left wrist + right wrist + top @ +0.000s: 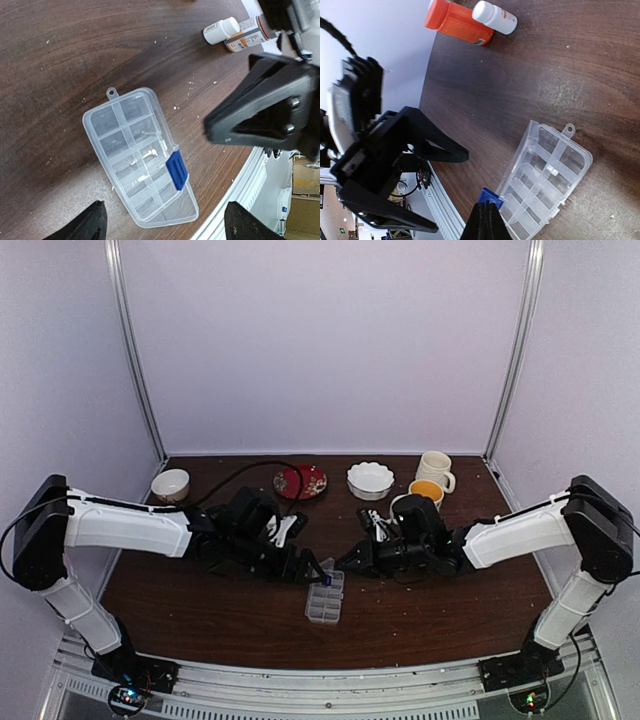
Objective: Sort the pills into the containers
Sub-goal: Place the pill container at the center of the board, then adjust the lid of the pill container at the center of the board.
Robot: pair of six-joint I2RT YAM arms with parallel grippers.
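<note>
The left hand [167, 222] is open wide above the clear pill box [135, 155], toward 6 o'clock on the table [60, 60]. The right hand [484, 222] is pinched shut. The orange bottle [457, 22] has a label too blurry to read.

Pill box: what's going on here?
Both grippers are at the clear pill box. The left gripper hangs over it, jaws wide open, holding nothing. The right gripper has its jaws shut, tips right by the box's blue latch; contact can't be told. A few whitish spots, likely glare, show in the cells. An orange bottle and a white bottle lie nearby.
</note>
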